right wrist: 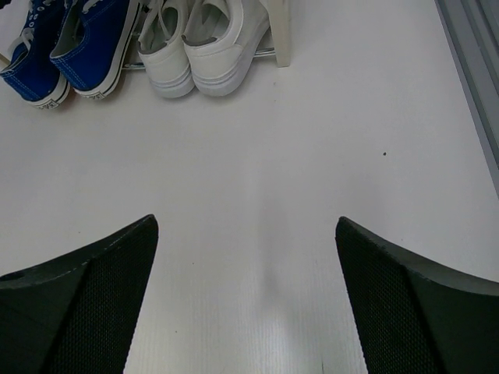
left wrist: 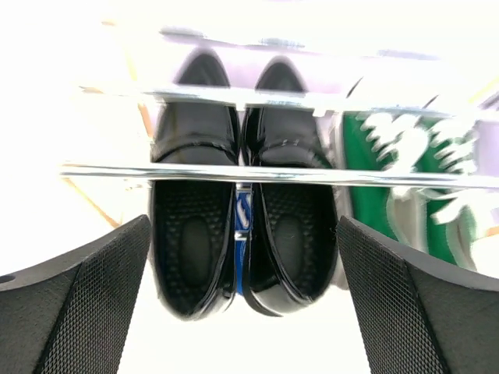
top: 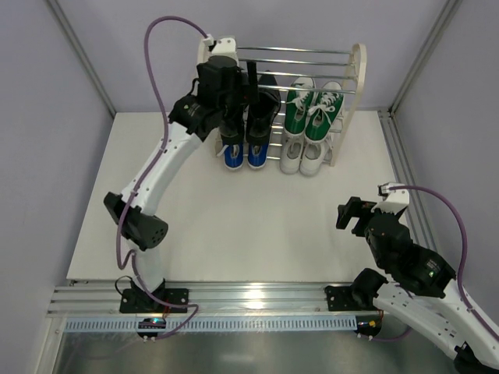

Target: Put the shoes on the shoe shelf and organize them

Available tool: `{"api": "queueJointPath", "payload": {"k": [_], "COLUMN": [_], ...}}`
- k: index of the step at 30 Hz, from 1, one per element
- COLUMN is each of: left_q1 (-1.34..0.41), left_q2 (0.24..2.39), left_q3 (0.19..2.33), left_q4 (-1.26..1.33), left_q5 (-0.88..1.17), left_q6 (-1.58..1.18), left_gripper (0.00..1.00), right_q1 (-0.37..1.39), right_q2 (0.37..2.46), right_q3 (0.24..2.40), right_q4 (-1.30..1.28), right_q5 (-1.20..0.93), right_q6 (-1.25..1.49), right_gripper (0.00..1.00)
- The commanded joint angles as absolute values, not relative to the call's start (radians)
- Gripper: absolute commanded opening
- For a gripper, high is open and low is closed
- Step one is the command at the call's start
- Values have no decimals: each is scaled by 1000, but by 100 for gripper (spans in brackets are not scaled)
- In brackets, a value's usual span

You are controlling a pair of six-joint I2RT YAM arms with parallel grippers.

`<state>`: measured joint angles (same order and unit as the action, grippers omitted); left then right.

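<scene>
White desk (top: 234, 234) with grey walls round it carries the shelf (top: 357, 70) at its far edge, right of the middle. All four pairs sit on the rods, heels toward the near edge. On the upper tier the black shoes (left wrist: 284, 140) take the left half and the green sneakers (top: 312, 113) the right. Below, the blue sneakers (top: 242, 153) lie under the black pair and the white sneakers (top: 302, 156) under the green.

The left gripper (left wrist: 243, 226) hangs over the shelf's left half, jaws spread wide. In the left wrist view the black pair lies side by side in the gap between the jaws, beyond the tips, and neither finger touches a shoe. A chrome rod crosses in front of the pair.

The right gripper (right wrist: 246, 226) hovers over the desk near its right edge, well apart from the shelf, jaws spread, with only bare desk between them.
</scene>
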<state>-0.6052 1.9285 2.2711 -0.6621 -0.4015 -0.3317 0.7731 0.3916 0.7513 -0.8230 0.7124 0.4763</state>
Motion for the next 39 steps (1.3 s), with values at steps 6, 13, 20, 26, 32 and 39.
{"api": "queueJointPath", "payload": {"k": [6, 13, 20, 26, 32, 39], "left_q1": [-569, -442, -269, -150, -126, -5], "left_q2": [1545, 1258, 1183, 1224, 1402, 1638], "left_q3": [1789, 1217, 970, 844, 835, 847], "left_q4": [-483, -226, -63, 115, 193, 492], "left_q5": [-522, -284, -96, 66, 159, 278], "left_q6": [-420, -647, -728, -837, -896, -1063], "left_gripper": [100, 95, 95, 86, 48, 7], "right_q1": [778, 750, 284, 150, 84, -20], "right_q2": [431, 494, 656, 713, 854, 951], "right_q3": [792, 718, 624, 558, 531, 520], "right_q4": [-749, -570, -270, -132, -5, 95], "right_q5": [821, 1072, 558, 371, 37, 52], "right_q6": [549, 523, 460, 448, 474, 561], "right_gripper": [100, 100, 100, 100, 81, 4]}}
